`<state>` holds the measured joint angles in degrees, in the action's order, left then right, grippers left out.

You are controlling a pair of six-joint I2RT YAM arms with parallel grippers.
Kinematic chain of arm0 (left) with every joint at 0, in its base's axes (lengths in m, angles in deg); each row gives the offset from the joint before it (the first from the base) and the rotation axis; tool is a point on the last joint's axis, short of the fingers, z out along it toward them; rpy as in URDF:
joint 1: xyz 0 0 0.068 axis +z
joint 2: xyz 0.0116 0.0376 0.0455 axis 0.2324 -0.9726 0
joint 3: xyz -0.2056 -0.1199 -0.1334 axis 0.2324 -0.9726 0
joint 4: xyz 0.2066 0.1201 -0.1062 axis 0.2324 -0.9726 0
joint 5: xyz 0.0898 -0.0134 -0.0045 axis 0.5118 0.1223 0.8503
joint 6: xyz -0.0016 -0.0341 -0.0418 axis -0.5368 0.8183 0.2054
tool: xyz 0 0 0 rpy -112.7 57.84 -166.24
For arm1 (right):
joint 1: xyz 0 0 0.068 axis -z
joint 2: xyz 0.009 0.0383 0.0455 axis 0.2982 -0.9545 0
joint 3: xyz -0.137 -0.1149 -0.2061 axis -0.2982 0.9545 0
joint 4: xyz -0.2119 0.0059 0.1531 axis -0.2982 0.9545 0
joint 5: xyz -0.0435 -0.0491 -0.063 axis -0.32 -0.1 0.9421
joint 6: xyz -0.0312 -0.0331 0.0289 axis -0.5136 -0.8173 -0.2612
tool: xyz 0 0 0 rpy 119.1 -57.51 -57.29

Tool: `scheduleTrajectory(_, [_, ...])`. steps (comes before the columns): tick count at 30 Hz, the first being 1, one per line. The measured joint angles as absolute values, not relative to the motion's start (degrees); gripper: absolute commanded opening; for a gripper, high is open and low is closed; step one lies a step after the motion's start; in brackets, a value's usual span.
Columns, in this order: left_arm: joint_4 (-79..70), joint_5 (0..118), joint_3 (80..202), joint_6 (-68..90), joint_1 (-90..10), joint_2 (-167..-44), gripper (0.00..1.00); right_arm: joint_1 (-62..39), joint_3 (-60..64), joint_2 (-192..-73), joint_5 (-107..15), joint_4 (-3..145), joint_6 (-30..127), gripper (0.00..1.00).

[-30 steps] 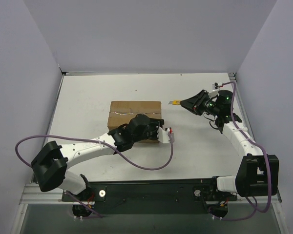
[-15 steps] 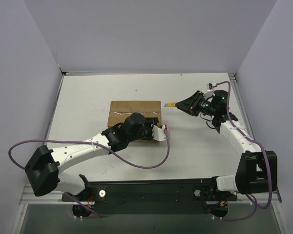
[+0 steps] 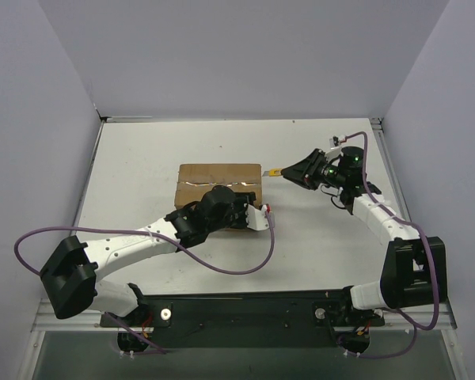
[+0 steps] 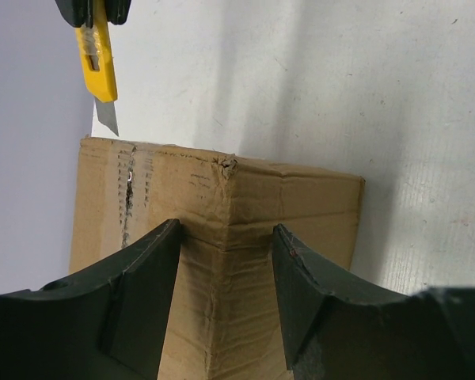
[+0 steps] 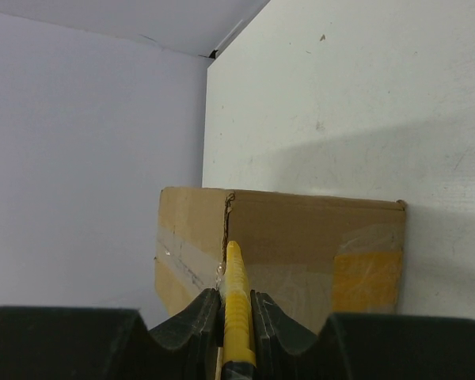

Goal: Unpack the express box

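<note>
The express box is a closed brown carton with a clear tape seam, lying mid-table. My left gripper is open at its near right corner. In the left wrist view the box's corner edge runs between the two spread fingers. My right gripper is shut on a yellow utility knife. The knife's blade tip is just off the box's right end, near the tape seam. In the right wrist view the knife points at the box.
Pale walls enclose the white table on three sides. A purple cable loops over the table in front of the box. The box's side has a yellowish taped patch.
My right gripper has carried the knife left, up to the box's right end. My left gripper has shifted slightly left and settled over the box's near right corner.
</note>
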<state>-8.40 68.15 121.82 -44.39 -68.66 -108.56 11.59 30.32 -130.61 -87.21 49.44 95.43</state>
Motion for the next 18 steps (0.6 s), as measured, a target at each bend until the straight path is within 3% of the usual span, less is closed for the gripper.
scheduleTrajectory(18, [-7.06, 68.22, 121.2, -44.32, -68.5, -108.56, 0.59, 11.22, 30.32, -130.7, -87.45, 47.8, 95.47, 0.0])
